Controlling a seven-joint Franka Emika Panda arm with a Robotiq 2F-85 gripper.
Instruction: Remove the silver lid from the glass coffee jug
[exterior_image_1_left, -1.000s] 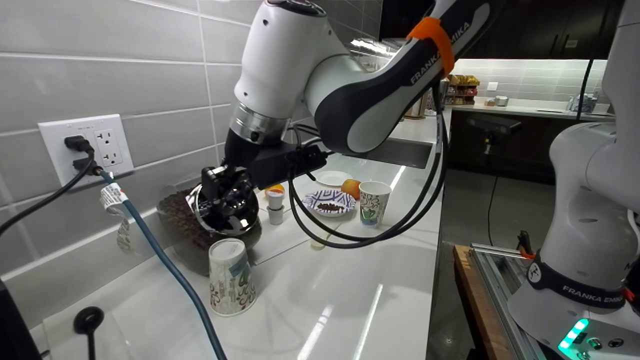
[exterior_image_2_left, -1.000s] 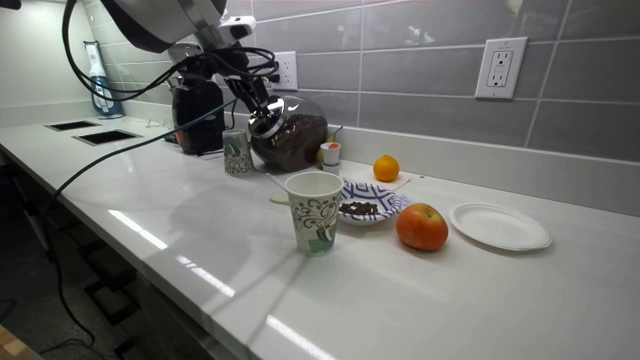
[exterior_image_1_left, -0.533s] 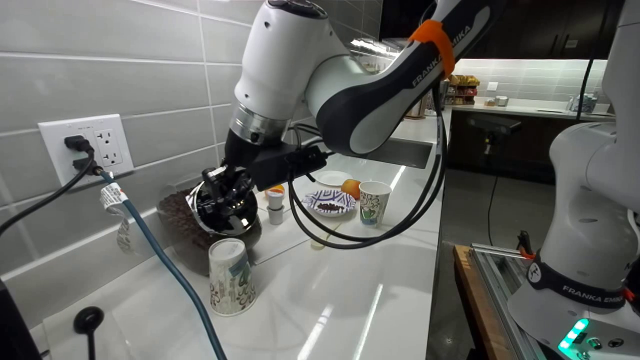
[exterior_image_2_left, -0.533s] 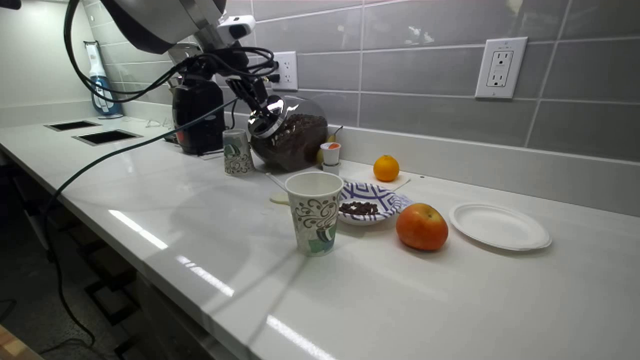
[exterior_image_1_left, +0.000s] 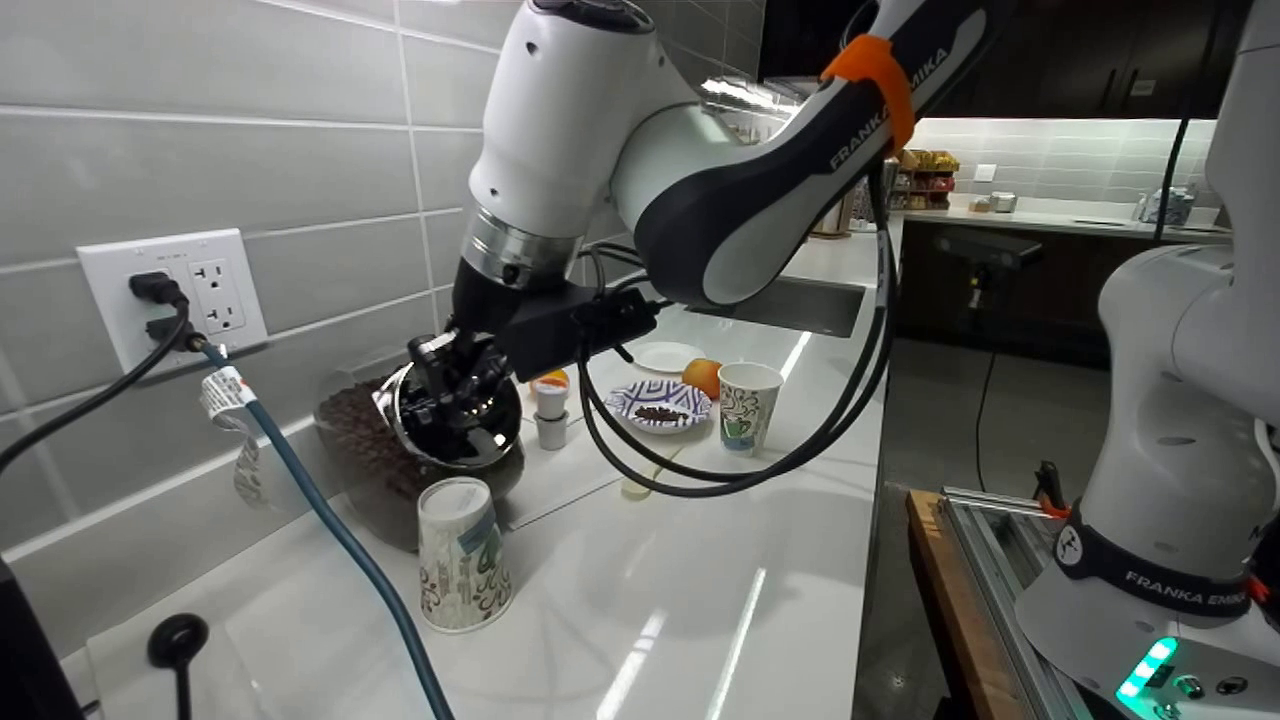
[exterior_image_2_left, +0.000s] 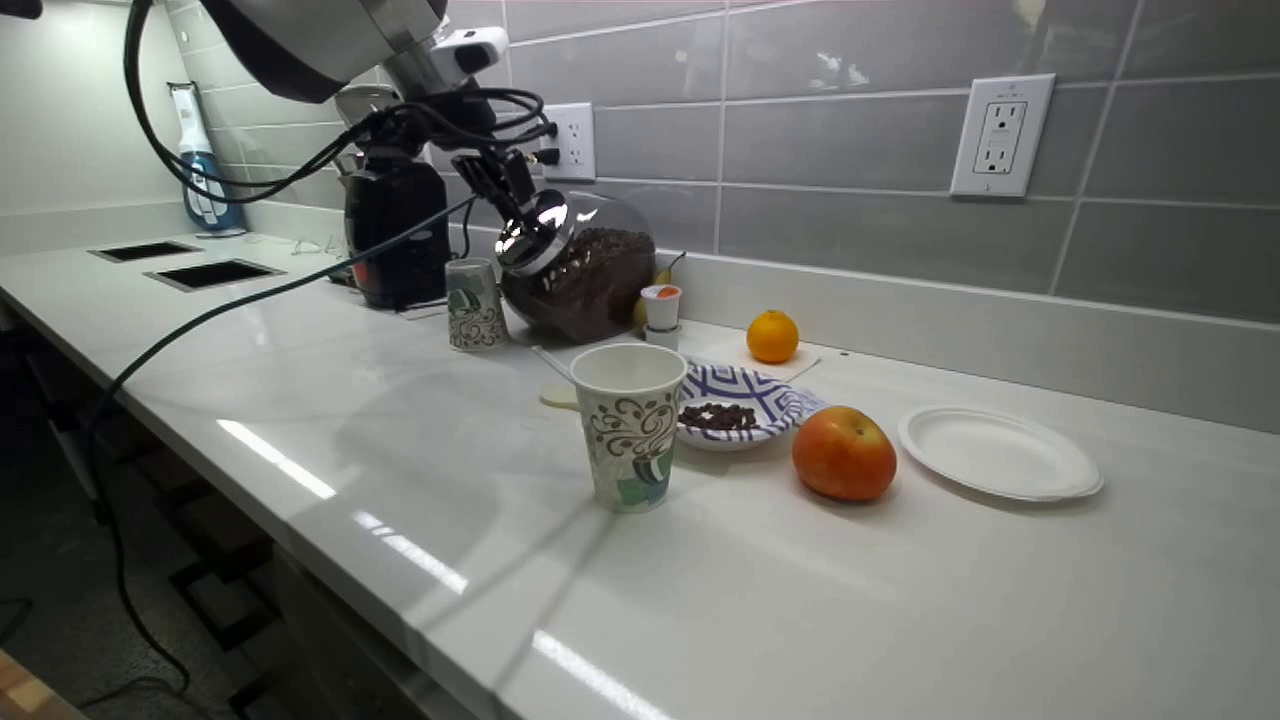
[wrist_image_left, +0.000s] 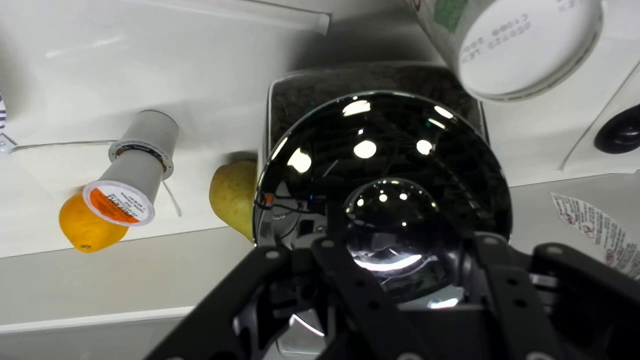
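Note:
The silver lid (exterior_image_1_left: 497, 446) is a round, mirror-like cap with a ball knob, seen in both exterior views (exterior_image_2_left: 537, 243) and in the wrist view (wrist_image_left: 395, 135). It sits at the slanted mouth of the glass coffee jug (exterior_image_1_left: 362, 430), a big round glass vessel holding dark brown beans (exterior_image_2_left: 612, 285). No handle shows on the jug. My gripper (wrist_image_left: 392, 217) has its fingers on both sides of the lid's knob and looks shut on it. The fingertips are dark against the dark reflections, so the exact contact is hard to see.
An upside-down paper cup (exterior_image_1_left: 463, 560) stands close beside the jug. Stacked pods (exterior_image_2_left: 662, 310) and a pear (wrist_image_left: 232, 192) are at its other side. Further along are an upright cup (exterior_image_2_left: 630, 430), a patterned bowl (exterior_image_2_left: 770, 395) and a red fruit (exterior_image_2_left: 843, 455). The tiled wall (exterior_image_1_left: 330, 340) is behind.
Over the last half second my gripper and the lid have shifted very slightly together, the lid seeming to tip a little. The jug and the other objects have not moved.

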